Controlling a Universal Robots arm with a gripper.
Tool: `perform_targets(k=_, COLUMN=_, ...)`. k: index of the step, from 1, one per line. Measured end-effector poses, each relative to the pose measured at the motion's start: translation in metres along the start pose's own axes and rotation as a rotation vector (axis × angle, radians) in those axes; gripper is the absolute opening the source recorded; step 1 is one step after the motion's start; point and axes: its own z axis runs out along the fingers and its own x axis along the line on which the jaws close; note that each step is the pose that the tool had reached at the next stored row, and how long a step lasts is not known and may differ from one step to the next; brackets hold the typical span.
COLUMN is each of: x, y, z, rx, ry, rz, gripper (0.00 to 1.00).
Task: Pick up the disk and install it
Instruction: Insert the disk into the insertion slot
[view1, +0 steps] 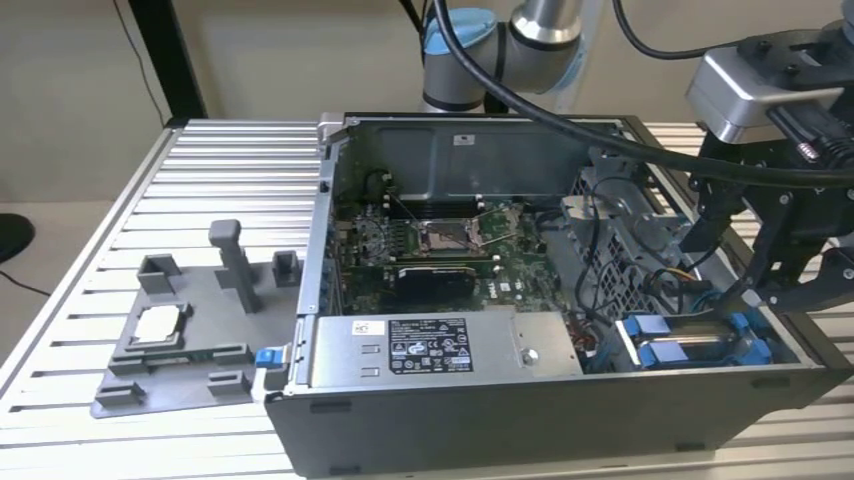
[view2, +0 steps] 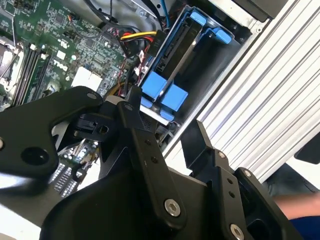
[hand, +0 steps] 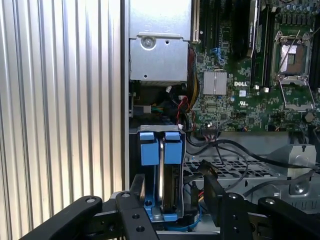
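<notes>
One open computer case (view1: 534, 420) lies on its side on a ribbed aluminium tabletop (view1: 200, 170), whose long grooves run across the exterior view. Behind the tabletop stands a plain beige wall (view1: 267, 50), with a black upright post (view1: 167, 55) at the far corner and a thin cable hanging beside it. The arm (view1: 534, 30) rises from the back edge, trailing thick black cables over the case.

On the exterior view's left, a grey fixture tray (view1: 174, 390) rests flat on the tabletop just beside the case. It carries several upright pegs and a small square processor chip (view1: 156, 325). Inside the case, the green motherboard (view1: 441, 250) fills the middle and a grey power supply box (view1: 441, 345) with a white label sits along the near wall.

The disk (view1: 694, 348), in its bright blue carrier, stands on edge in the drive bay at the case's near corner, toward the exterior view's right. Both wrist views show it there too (hand: 161, 170) (view2: 170, 75), its two blue tabs side by side.

The gripper (view1: 727, 270) hangs above that corner with its black fingers (hand: 136, 192) spread apart and nothing between them. In the first wrist view the fingers frame the near end of the disk. Whether they touch the carrier cannot be told.
</notes>
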Motion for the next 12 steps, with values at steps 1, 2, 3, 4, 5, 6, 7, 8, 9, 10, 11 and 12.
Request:
perform_targets(k=1, x=-0.0014, y=-0.0001, z=0.0002, rx=0.0001, ry=0.0005, rz=0.001, gripper=1.00)
perform_targets(k=2, x=-0.0012, y=-0.0014, z=0.0014, rx=0.0003, ry=0.0004, rz=0.002, gripper=1.00)
perform_targets(k=3, x=-0.0010, y=-0.0031, z=0.0031, rx=0.0004, ry=-0.0006, rz=0.004, gripper=1.00)
perform_targets(k=4, x=-0.0009, y=-0.0048, z=0.0044, rx=0.0006, ry=-0.0015, rz=0.006, gripper=1.00)
perform_targets(k=5, x=-0.0008, y=-0.0067, z=0.0060, rx=0.0009, ry=-0.0028, rz=0.009, gripper=1.00)
perform_targets(k=6, x=-0.0006, y=-0.0083, z=0.0076, rx=0.0013, ry=-0.0046, rz=0.012, gripper=1.00)
perform_targets(k=7, x=-0.0005, y=-0.0104, z=0.0090, rx=0.0016, ry=-0.0071, rz=0.014, gripper=1.00)
perform_targets(k=8, x=-0.0003, y=-0.0124, z=0.0105, rx=0.0019, ry=-0.0103, rz=0.017, gripper=1.00)
perform_targets(k=9, x=-0.0001, y=-0.0142, z=0.0118, rx=0.0022, ry=-0.0134, rz=0.020, gripper=1.00)
perform_targets(k=10, x=-0.0001, y=-0.0159, z=0.0130, rx=0.0025, ry=-0.0175, rz=0.023, gripper=1.00)
perform_targets(k=11, x=0.0000, y=-0.0171, z=0.0143, rx=0.0028, ry=-0.0217, rz=0.025, gripper=1.00)
perform_targets(k=12, x=-0.0001, y=-0.0180, z=0.0153, rx=0.0031, ry=-0.0255, rz=0.028, gripper=1.00)
